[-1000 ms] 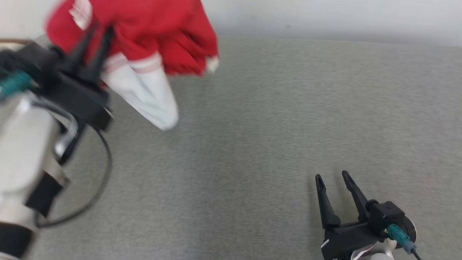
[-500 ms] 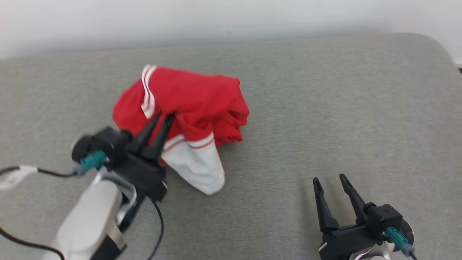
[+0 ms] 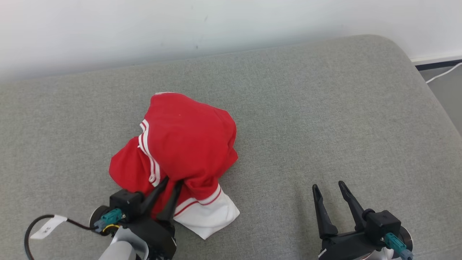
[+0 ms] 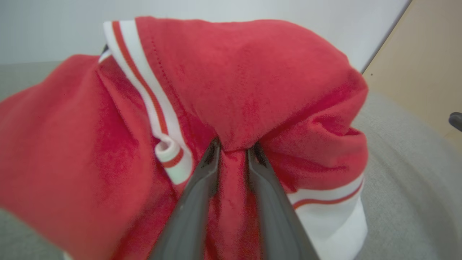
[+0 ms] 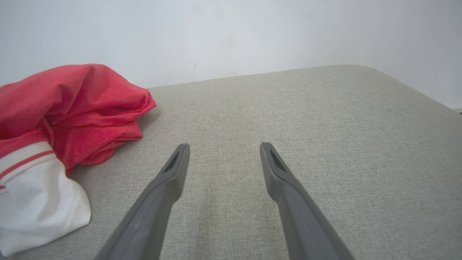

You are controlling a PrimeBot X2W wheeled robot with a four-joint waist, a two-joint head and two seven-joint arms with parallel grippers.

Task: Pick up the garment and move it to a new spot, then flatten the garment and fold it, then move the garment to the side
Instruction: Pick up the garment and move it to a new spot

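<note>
Left gripper (image 3: 173,181): fingers drawn to a narrow gap, pinching a fold of the crumpled red jersey garment with white striped trim (image 3: 187,137). Garment sits heaped on the grey woven fabric cushion (image 3: 325,108), left of centre, white hem touching the surface. Right gripper (image 3: 328,185): fingers spread wide, empty, apart from the garment on its left.

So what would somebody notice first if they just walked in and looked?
The bright red garment with white stripes jumps out first, bunched in a heap left of the middle of the gray cushion. Next comes the left hand, pinching a fold of the cloth at the heap's near edge. The right hand waits open and empty at the lower right.
</note>
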